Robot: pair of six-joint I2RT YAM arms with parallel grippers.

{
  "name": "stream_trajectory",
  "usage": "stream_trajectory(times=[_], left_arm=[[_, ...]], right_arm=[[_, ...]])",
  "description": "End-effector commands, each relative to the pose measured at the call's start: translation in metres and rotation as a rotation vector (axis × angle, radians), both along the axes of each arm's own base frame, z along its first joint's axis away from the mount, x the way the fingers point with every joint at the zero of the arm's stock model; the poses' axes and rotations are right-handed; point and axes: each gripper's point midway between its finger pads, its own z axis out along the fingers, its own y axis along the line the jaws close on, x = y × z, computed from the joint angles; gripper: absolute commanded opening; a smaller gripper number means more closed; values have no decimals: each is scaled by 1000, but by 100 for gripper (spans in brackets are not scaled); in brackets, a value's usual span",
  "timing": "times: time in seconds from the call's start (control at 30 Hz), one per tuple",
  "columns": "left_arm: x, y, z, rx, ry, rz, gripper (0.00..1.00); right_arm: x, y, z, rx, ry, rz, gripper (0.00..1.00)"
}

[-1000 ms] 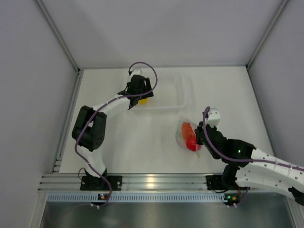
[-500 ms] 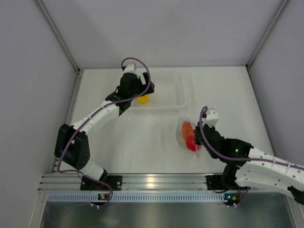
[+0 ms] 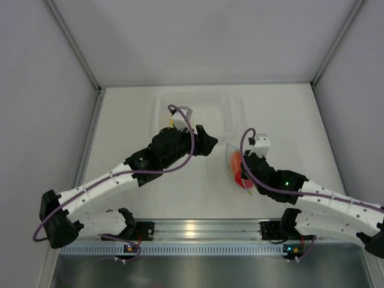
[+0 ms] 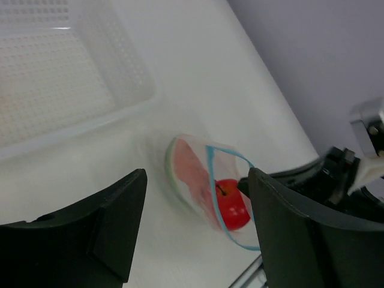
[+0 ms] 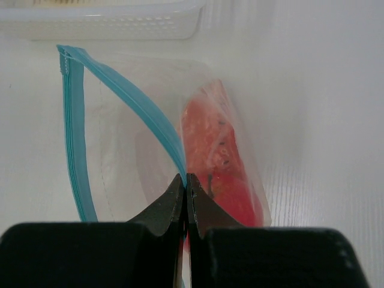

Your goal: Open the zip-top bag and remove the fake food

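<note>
The zip-top bag [image 5: 120, 156], pinched in the right gripper [image 5: 186, 180], is thin clear plastic film, glossy and creased, and its teal zip strip [image 5: 73, 138] is finely ribbed. Just ahead of those matt black plastic fingers [image 5: 156, 210], the red fruit [image 4: 231, 203] is smooth, shiny plastic; the red-orange piece [image 5: 210, 144] looks duller and speckled. Beyond the left gripper [image 4: 197, 198], the tray [image 4: 129, 60] is milky translucent plastic with a perforated grid. The table [image 5: 312, 198] is matt white, faintly grained

Open zip-top bag [image 5: 129, 153] — red fruit [image 4: 231, 201] inside.
</note>
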Motion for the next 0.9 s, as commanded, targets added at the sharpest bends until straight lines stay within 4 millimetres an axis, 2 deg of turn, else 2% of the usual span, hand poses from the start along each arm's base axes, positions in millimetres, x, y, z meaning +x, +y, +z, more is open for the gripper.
stream_trajectory(times=[0.0, 0.03, 0.07, 0.13, 0.2, 0.33, 0.37, 0.43, 0.5, 0.6, 0.77, 0.8, 0.87], left_arm=[[-24, -18, 2, -31, -2, -31, 70], [-30, -23, 0, -41, 8, -35, 69], [-44, -34, -4, -40, 10, -72, 68], [-55, -48, 5, -107, 4, -102, 54], [-67, -62, 4, -137, 22, -146, 46], [-76, -86, 0, -189, 58, -190, 41], [-76, -96, -5, -197, 63, -205, 36], [-74, -105, -10, -193, 73, -209, 33], [-68, -115, -25, -158, 85, -190, 26], [-56, -119, -45, -107, 88, -132, 20], [-41, -125, -72, -16, 99, -72, 18], [-38, -127, -86, 55, 111, -60, 17], [-33, -126, -97, 113, 116, -28, 12]], right_arm=[[11, 13, 27, 126, -43, -21, 0], [12, 11, 27, 128, -44, -28, 0], [12, 10, 27, 130, -44, -34, 0], [12, 7, 29, 142, -47, -43, 0], [11, 5, 32, 164, -53, -49, 0], [8, -1, 37, 194, -63, -59, 0], [7, -1, 38, 204, -62, -55, 0], [5, -2, 41, 223, -67, -51, 0], [3, -4, 42, 235, -68, -51, 0], [1, -9, 42, 231, -64, -57, 0], [-1, -12, 36, 214, -54, -59, 0], [-1, -15, 33, 200, -47, -65, 0], [-1, -17, 30, 187, -43, -70, 0]])
